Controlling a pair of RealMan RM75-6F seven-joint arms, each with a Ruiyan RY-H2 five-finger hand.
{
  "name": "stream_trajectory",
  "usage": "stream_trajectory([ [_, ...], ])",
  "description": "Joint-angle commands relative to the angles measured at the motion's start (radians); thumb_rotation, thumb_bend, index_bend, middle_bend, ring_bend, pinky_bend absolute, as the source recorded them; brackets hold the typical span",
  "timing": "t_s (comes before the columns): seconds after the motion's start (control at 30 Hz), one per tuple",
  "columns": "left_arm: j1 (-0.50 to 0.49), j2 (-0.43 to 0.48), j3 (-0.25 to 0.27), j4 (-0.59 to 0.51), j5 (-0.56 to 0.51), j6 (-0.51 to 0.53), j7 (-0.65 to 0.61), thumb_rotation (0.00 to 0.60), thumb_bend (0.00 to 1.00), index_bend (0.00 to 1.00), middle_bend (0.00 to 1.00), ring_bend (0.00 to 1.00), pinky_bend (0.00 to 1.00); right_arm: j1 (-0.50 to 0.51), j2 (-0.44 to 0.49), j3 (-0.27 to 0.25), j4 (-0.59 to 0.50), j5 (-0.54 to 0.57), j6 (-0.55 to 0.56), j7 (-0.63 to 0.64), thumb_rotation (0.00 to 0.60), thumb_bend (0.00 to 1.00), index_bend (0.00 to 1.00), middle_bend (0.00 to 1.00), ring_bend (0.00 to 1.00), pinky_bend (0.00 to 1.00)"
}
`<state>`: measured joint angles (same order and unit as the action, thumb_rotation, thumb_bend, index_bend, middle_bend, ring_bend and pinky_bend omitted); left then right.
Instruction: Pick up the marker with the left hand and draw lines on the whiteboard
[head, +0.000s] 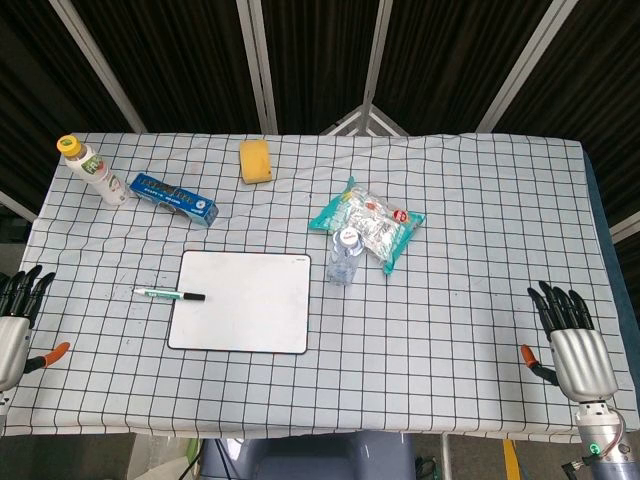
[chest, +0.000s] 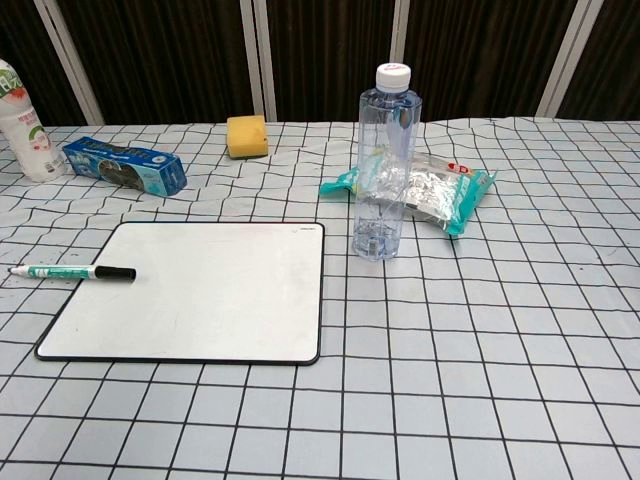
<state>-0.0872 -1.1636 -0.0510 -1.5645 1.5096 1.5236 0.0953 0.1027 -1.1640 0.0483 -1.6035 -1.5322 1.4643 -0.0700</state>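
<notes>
Left hand (head: 18, 310): at left frame edge, fingers apart, holding nothing. Marker (head: 168, 294): we log it right of that hand, long axis left-right, black cap over whiteboard (head: 245, 305) left edge. Right hand (head: 575, 340): lower right, spread, empty, well apart; we judge left nearer.

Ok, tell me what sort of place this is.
Probably a robot test bench in a lab, not a home: a table under a checked cloth, dark curtain panels behind, and props set out, such as the whiteboard and marker.
</notes>
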Motion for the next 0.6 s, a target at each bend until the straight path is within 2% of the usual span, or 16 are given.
stream_trajectory([
  [0.03,0.000,0.000,0.000,0.000,0.000,0.000,0.000,0.600,0.08,0.00,0.00,0.00,0.00,0.000,0.000,0.000,0.000,0.000,0.000,0.000,0.600,0.35,0.00,0.00,0.00,0.00],
  [0.4,-0.002,0.001,0.005,-0.002,0.003,-0.008,0.006,0.600,0.08,0.00,0.00,0.00,0.00,-0.003,0.003,-0.001,-0.001,-0.003,0.006,0.003,0.600,0.35,0.00,0.00,0.00,0.00],
  [0.6,-0.025,0.000,-0.002,0.001,-0.017,-0.055,0.015,0.600,0.08,0.00,0.00,0.00,0.00,-0.003,0.001,0.002,-0.003,0.006,0.002,0.002,0.600,0.35,0.00,0.00,0.00,0.00],
])
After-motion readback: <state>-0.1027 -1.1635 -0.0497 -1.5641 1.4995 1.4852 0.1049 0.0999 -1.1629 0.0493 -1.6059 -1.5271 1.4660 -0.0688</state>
